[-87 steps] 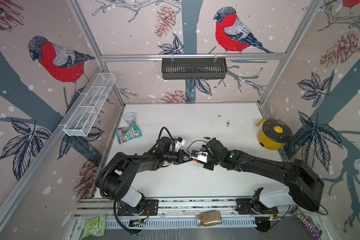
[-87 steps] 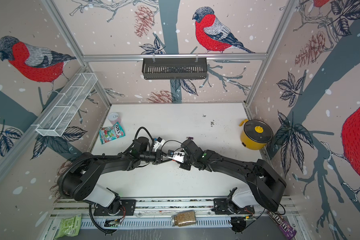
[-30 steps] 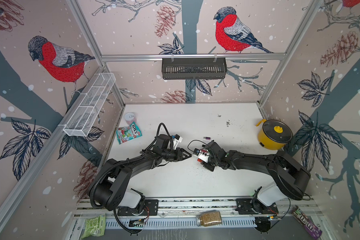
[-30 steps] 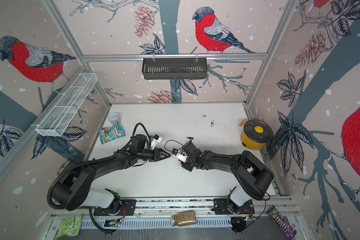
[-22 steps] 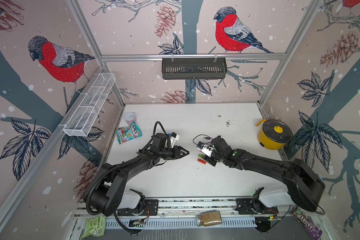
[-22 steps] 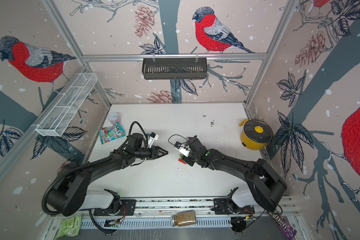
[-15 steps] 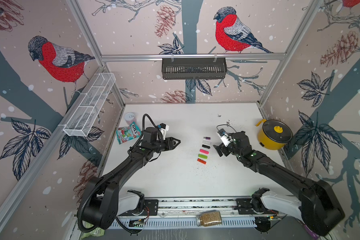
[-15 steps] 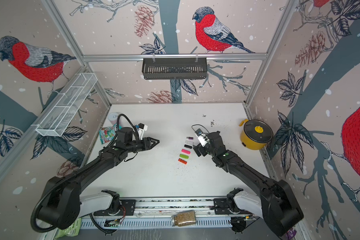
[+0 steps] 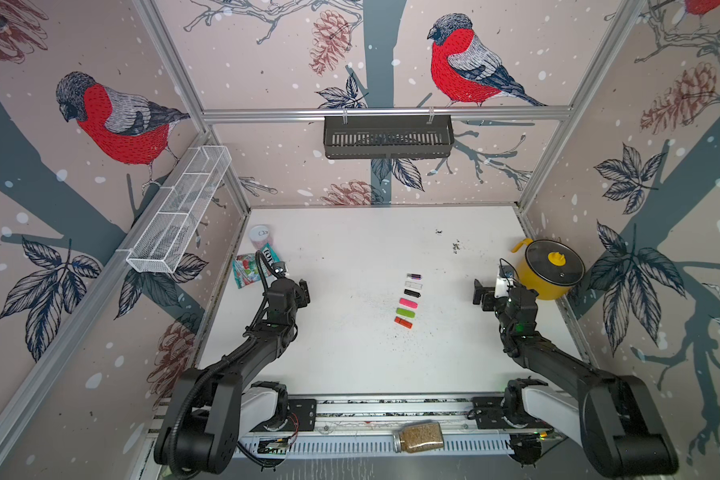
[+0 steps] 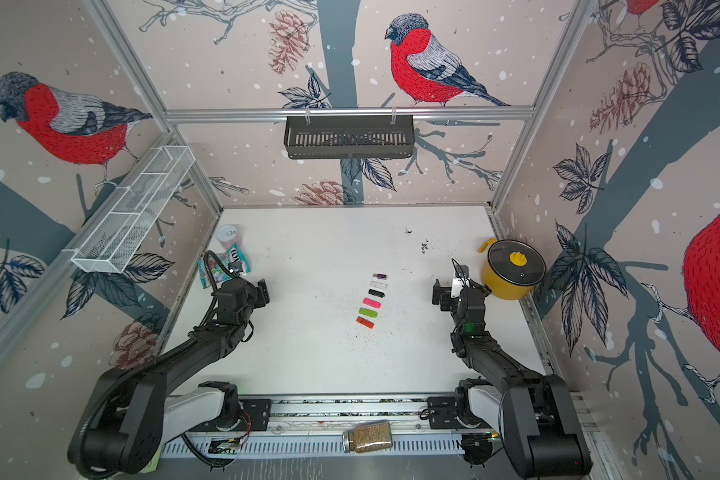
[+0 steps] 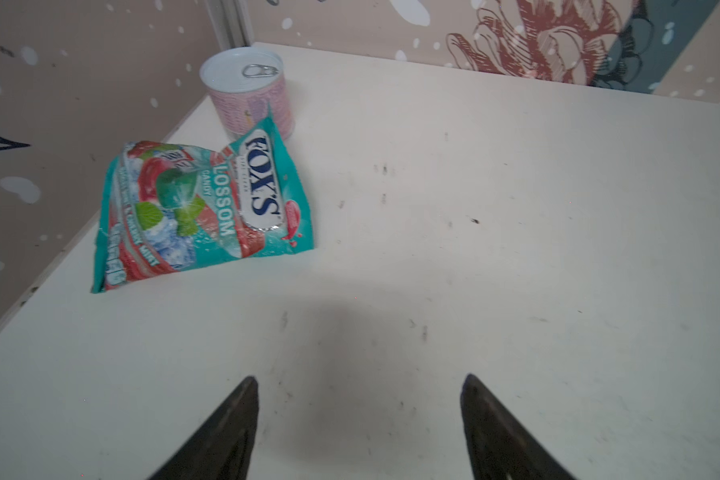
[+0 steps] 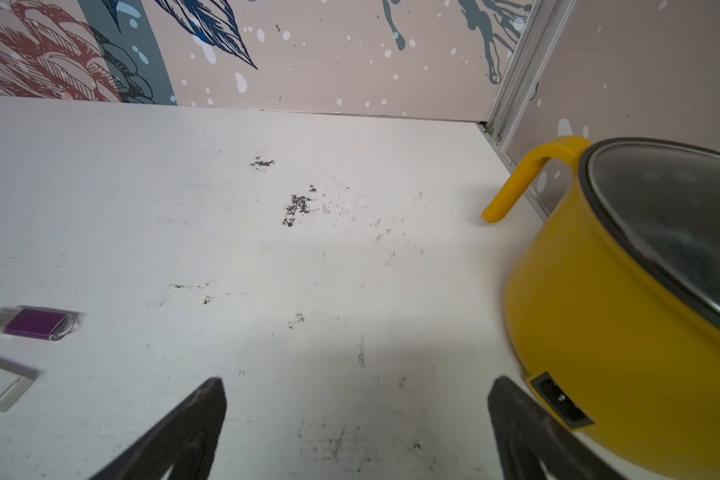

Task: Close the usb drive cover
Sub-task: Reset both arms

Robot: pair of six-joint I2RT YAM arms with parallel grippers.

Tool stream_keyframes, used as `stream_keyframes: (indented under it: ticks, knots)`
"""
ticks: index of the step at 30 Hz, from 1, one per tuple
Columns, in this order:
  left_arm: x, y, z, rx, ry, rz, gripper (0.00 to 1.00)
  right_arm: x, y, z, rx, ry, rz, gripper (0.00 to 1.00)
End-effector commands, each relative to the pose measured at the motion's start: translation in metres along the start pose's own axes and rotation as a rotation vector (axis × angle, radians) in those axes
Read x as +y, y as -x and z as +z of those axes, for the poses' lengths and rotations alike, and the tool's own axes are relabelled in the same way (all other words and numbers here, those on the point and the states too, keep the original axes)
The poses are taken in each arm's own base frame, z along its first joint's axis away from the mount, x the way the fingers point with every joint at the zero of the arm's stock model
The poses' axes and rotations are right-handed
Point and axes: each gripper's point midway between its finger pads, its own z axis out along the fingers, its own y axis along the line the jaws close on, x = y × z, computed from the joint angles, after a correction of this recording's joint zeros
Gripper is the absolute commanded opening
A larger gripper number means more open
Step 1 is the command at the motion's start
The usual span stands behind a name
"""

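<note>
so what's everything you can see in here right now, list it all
usb drives: six; purple, white, black, pink, green, red from back to front; one row mid-table
pot: one, yellow with dark lid and yellow knob; table's right edge
can: one, pink with white top; by the left wall, toward the back
candy bag: one, teal; just in front of the can
wire basket: one, white; on the left wall
slotted basket: one, black; hung on the back rail
jar: one, clear with tan contents; lying on the front rail
table: one, white, dark specks
left gripper: one, black; open, empty, near the candy bag
right gripper: one, black; open, empty, beside the pot
</note>
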Motion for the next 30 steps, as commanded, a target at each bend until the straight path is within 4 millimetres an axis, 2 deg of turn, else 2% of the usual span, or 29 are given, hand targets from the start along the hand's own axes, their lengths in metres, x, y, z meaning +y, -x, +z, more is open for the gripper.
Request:
stream_keyframes:
  ticks: [1, 3, 6, 8, 9, 12, 16, 17, 18, 24, 30]
  knots:
    - [0.003, 0.047, 0.002, -0.244, 0.015, -0.019, 0.76, -0.002, 0.042, -0.003, -0.211, -0.013, -0.008, 0.99]
    - [0.000, 0.052, 0.010, -0.242, 0.011, -0.003, 0.76, 0.000, 0.048, -0.005, -0.261, -0.002, -0.018, 0.99]
    - [-0.014, 0.054, 0.017, -0.234, -0.055, 0.068, 0.74, 0.007, 0.040, 0.007, -0.238, 0.043, -0.021, 0.99]
    - [-0.016, 0.056, 0.012, -0.272, -0.097, 0.094, 0.74, 0.011, 0.039, 0.012, -0.241, 0.064, -0.031, 0.99]
    - [-0.013, 0.056, 0.003, -0.334, -0.118, 0.086, 0.76, 0.007, 0.036, 0.013, -0.234, 0.053, -0.015, 0.99]
    - [0.001, 0.044, -0.004, -0.382, -0.112, 0.029, 0.78, 0.006, 0.030, 0.010, -0.246, 0.057, -0.014, 0.99]
    - [-0.006, 0.041, 0.017, -0.306, -0.122, 0.052, 0.78, 0.006, 0.029, 0.007, -0.275, 0.065, -0.012, 1.00]
    - [-0.006, 0.041, 0.024, -0.268, -0.113, 0.051, 0.80, 0.006, 0.027, 0.010, -0.251, 0.066, -0.012, 0.99]
    - [-0.006, 0.042, 0.028, -0.264, -0.102, 0.049, 0.98, 0.006, 0.025, 0.013, -0.223, 0.066, -0.010, 1.00]
    - [-0.005, 0.041, 0.028, -0.257, -0.099, 0.051, 0.99, -0.005, 0.023, 0.027, -0.179, 0.002, 0.029, 0.99]
    - [-0.005, 0.041, 0.028, -0.257, -0.093, 0.055, 0.99, -0.007, 0.023, 0.029, -0.176, -0.003, 0.033, 1.00]
